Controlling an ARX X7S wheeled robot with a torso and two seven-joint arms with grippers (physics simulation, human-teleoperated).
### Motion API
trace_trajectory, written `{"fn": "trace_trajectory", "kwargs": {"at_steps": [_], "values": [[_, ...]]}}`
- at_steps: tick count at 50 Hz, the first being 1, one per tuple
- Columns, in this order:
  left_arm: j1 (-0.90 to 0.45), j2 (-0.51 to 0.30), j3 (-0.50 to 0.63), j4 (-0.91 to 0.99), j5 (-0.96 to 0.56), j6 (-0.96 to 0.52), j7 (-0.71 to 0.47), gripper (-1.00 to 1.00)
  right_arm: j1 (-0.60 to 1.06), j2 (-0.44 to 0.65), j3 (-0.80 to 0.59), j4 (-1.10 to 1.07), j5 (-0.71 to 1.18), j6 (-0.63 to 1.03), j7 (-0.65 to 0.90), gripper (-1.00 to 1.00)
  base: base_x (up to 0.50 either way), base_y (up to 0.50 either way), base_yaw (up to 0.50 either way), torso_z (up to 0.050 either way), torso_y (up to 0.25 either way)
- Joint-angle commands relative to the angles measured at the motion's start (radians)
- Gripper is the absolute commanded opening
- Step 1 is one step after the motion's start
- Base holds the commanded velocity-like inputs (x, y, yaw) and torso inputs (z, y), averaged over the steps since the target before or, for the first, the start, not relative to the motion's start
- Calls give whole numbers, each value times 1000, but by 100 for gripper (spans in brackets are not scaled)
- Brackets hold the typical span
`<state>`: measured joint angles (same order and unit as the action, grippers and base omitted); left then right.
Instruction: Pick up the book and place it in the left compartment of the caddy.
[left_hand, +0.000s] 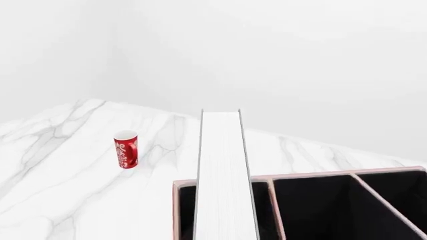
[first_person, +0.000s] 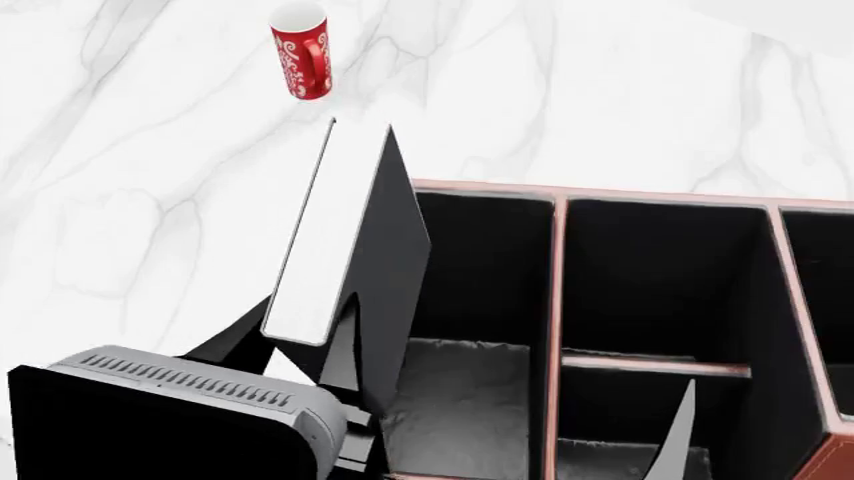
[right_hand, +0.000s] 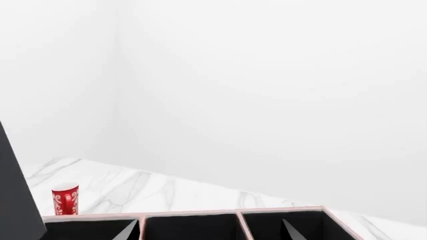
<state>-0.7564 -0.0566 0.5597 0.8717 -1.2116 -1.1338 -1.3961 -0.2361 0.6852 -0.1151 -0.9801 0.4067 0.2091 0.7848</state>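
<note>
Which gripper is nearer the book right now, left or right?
Left. The left gripper's arm is right at the book, apparently holding it over the caddy's left compartment. The right gripper is held back from the right-hand bays.

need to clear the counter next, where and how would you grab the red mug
Take the red mug across its round body from above or from the side away from its handle. It stands upright and alone on the marble counter, beyond the caddy, and the handle sits on the caddy-facing side in the head view, so the bare wall is the easier, hedged choice.
</note>
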Motion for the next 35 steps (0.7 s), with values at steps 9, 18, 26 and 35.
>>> {"fn": "trace_trajectory", "kwargs": {"at_steps": [9, 18, 26, 35], "values": [[62, -30, 118, -131, 241, 167, 165, -100, -5, 8, 2, 2, 5, -11, 6, 100, 0, 0, 0, 0, 2], [86, -22, 166, -175, 309, 213, 159, -100, -1, 8, -7, 7, 2, -13, 7, 100, 0, 0, 0, 1, 1], [108, -19, 219, -225, 378, 268, 170, -100, -1, 10, -10, 5, 2, -13, 10, 100, 0, 0, 0, 0, 1], [124, -22, 274, -294, 458, 355, 213, -100, 8, 11, -17, 6, 4, -10, 12, 100, 0, 0, 0, 0, 1]]}}
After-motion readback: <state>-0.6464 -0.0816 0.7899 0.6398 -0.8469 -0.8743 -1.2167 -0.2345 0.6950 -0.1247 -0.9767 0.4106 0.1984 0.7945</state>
